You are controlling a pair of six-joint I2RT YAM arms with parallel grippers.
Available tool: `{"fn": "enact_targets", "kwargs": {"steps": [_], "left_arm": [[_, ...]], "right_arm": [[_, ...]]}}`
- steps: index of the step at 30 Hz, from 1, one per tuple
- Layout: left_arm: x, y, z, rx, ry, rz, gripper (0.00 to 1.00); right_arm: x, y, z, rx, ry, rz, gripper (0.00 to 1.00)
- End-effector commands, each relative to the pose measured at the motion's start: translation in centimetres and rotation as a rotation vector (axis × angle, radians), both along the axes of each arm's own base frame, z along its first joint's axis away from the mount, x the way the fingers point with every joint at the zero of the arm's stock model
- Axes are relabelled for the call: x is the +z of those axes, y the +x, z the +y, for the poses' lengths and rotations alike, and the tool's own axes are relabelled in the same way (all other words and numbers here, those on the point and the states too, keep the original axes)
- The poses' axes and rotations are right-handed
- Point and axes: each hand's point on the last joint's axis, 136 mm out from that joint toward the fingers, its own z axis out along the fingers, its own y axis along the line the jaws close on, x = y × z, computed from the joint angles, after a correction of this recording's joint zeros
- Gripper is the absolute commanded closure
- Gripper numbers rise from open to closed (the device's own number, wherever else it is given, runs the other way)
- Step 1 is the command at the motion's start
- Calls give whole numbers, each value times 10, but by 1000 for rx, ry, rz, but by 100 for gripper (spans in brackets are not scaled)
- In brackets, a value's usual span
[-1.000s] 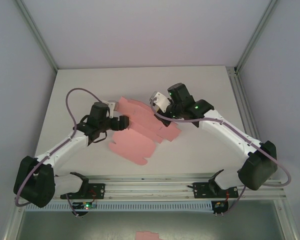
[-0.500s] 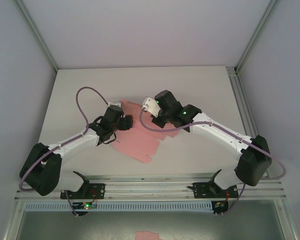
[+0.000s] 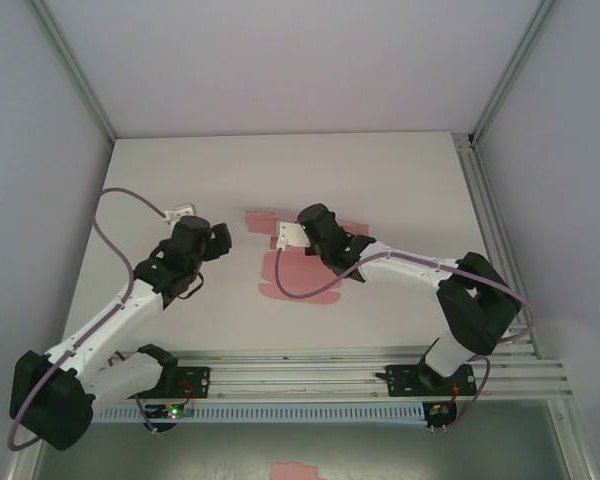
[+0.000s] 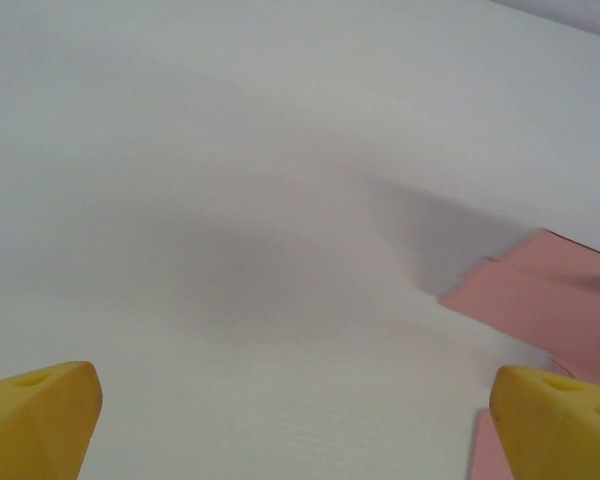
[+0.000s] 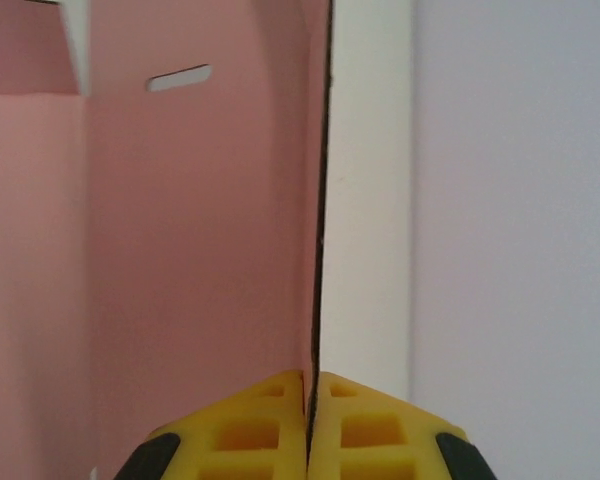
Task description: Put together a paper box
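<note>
The paper box is still a pink die-cut sheet (image 3: 292,276) lying mid-table, partly under my right arm. My right gripper (image 3: 332,254) is shut on one of its panels. In the right wrist view the yellow fingertips (image 5: 310,400) pinch the card's edge, and the pink sheet (image 5: 190,250) with a small slot rises on the left. My left gripper (image 3: 223,241) hovers just left of the sheet, open and holding nothing. In the left wrist view its yellow fingers (image 4: 40,415) stand wide apart over bare table, with a corner of the pink sheet (image 4: 550,300) at the right.
A small pink scrap (image 3: 298,470) lies below the table's front rail. The metal rail (image 3: 310,375) runs along the near edge, and frame posts stand at the back corners. White tabletop (image 3: 400,180) extends behind and to both sides of the sheet.
My left gripper has opened wider and drawn back to the left. The right gripper has come down with the sheet still in its grip.
</note>
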Motion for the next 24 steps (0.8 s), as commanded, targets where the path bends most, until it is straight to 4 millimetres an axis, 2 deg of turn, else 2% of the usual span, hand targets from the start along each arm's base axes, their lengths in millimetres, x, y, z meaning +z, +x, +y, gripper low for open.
{"fn": "enact_targets", "kwargs": {"steps": [1, 4, 7, 9, 11, 15, 20, 24], "left_arm": [[-23, -6, 28, 125, -49, 86, 0], [-29, 2, 35, 141, -77, 103, 0], [-27, 18, 29, 109, -108, 89, 0], [-23, 32, 13, 30, -145, 78, 0], [-19, 47, -11, -102, -185, 61, 0], [-19, 74, -48, -252, -298, 45, 0], [-18, 85, -79, -382, -412, 23, 0], [-35, 87, -92, -415, -414, 86, 0]], "right_arm": [[-4, 9, 3, 28, -91, -194, 100], [-33, 2, -3, 74, -162, -219, 100], [-49, 3, -9, 68, -188, -242, 100], [-45, 6, -8, 55, -169, -278, 100], [-44, 7, -8, 60, -151, -279, 100], [-41, 2, -3, 92, -111, -204, 100], [-34, 3, -6, 87, -108, -197, 100], [-34, 0, -4, 94, -83, -176, 100]]}}
